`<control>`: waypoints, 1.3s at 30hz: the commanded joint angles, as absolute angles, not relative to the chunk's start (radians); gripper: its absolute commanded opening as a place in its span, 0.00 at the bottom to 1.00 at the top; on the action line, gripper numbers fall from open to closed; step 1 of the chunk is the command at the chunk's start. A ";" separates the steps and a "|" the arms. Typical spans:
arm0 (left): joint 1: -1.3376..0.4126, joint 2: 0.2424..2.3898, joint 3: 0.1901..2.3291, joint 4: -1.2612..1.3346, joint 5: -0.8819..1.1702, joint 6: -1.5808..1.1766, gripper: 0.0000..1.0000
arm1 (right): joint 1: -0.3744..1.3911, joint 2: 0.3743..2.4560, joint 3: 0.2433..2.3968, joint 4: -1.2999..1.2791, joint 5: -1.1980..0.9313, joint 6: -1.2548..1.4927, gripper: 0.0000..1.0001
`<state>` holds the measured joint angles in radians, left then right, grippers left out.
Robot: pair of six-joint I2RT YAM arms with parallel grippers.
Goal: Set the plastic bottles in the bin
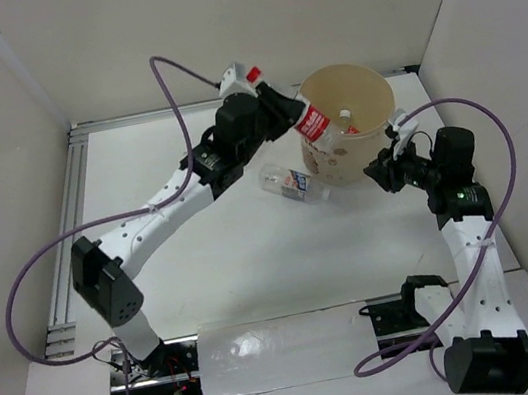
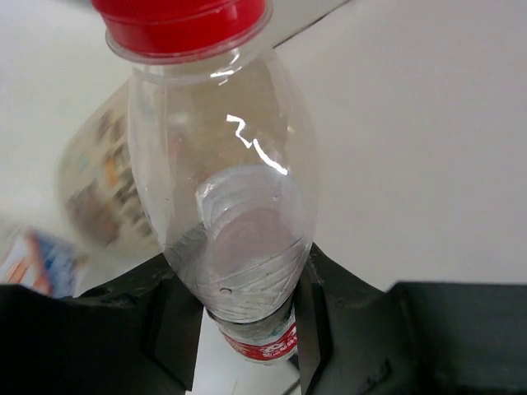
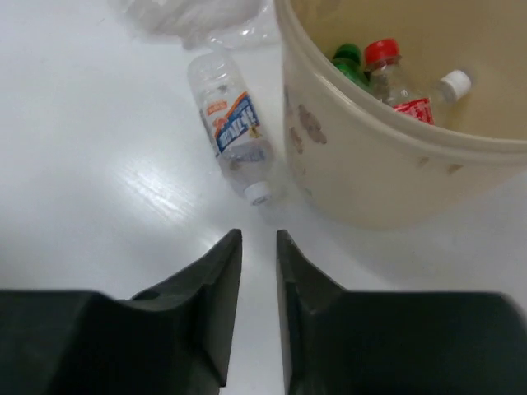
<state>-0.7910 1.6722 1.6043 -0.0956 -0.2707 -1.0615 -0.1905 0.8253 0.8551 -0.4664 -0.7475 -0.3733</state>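
Clear plastic is filling my left wrist view: the left claw (image 2: 247, 329) is clamping a red-capped bottle (image 2: 230, 197) by its upper body, with the cap pointing toward the camera. From above, I am seeing that bottle hanging tilted at the left rim of the bin (image 1: 359, 83). It seems to be just over the edge, though the angle makes that hard to judge.

The right claw (image 3: 257, 247) is hovering high over the table (image 3: 99, 206) near the bin's wall, its fingers a narrow gap apart and gripping nothing. A blue-labelled bottle (image 3: 233, 132) is lying on its side on the table, close against the bin. Inside the bin, a green bottle (image 3: 350, 64), a second red-capped bottle (image 3: 385, 62) and a white cap (image 3: 454, 82) are showing.
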 commanded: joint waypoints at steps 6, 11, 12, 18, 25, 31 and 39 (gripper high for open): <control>-0.778 1.989 2.080 0.040 -0.274 -0.902 0.06 | -0.196 0.773 0.822 -0.695 -0.877 -0.658 0.21; -0.778 2.209 2.414 -0.141 -0.296 -0.782 0.70 | -0.135 0.814 0.788 -0.667 -0.931 -0.706 0.87; -0.778 2.227 2.425 -0.152 -0.296 -0.773 0.90 | -0.111 0.828 0.776 -0.623 -0.905 -0.706 0.89; -0.778 2.070 2.205 -0.064 -0.319 -0.721 1.00 | 0.304 0.954 0.730 -0.445 -0.609 -0.671 0.93; -0.758 1.572 1.653 -0.040 -0.566 -0.626 1.00 | 0.517 1.208 0.733 0.004 -0.128 -0.552 0.95; -0.652 1.174 1.073 -0.077 -0.571 -0.647 1.00 | 0.583 1.422 0.844 0.109 0.070 -0.543 0.96; -0.634 0.950 0.778 -0.060 -0.421 -0.499 1.00 | 0.571 1.757 1.078 -0.013 0.082 -0.552 0.91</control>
<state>-0.6300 0.9646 0.8013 -0.1070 -0.4835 -0.5983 0.5755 1.6989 0.9890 -0.0158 0.0654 -0.5587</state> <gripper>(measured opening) 0.995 0.923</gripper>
